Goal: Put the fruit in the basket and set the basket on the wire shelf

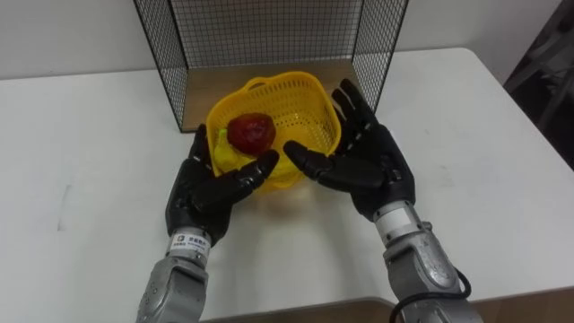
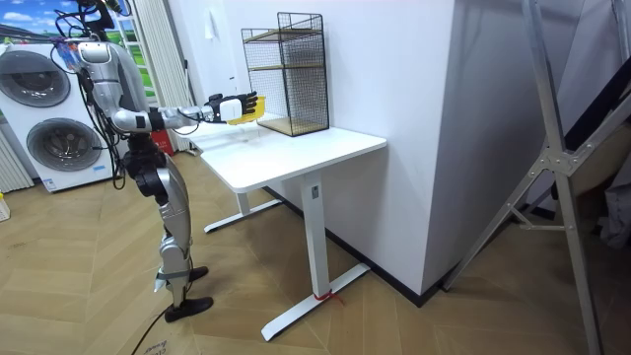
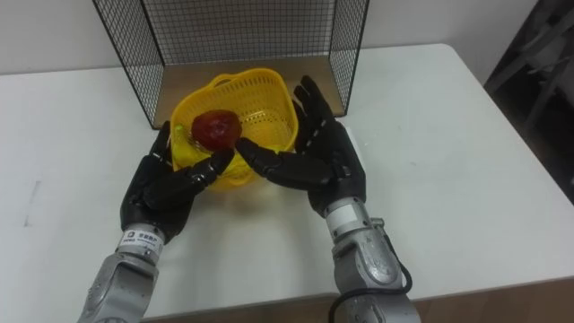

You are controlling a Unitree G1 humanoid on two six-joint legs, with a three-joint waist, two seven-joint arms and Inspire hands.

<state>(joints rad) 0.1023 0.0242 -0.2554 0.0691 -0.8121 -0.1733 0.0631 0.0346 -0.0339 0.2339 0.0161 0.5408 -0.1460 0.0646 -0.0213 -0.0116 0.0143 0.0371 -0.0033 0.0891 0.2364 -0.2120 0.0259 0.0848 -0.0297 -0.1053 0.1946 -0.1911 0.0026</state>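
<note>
Yellow basket [image 1: 309, 112] sits squeezed between both hands, at the open front of the wire shelf [image 1: 269, 27]. Inside it, a red fruit [image 1: 251, 132] lies just above the left hand's thumb tip. A yellow fruit [image 1: 224, 154] is tucked beside it against the wall nearest that hand.

Left hand [image 1: 206, 193] is flat against the basket's left side, fingers spread and only loosely bent, reaching along the left wall, not closed round anything. Right hand [image 1: 372, 166] mirrors it on the right side, fingers straight and pointing away from the robot along the wall, thumb stretched inward toward the left thumb. The two thumbs' sides nearly meet in front of the basket.

Beyond the fingertips of both hands is the shelf's wooden base board [image 1: 202, 94], with the basket's far rim overlapping its front edge. White table [image 1: 81, 161] is below and around both wrists.

In the room view the robot stands at the table's long side, arms out toward the shelf, with washing machines [image 2: 44, 108] behind it.
</note>
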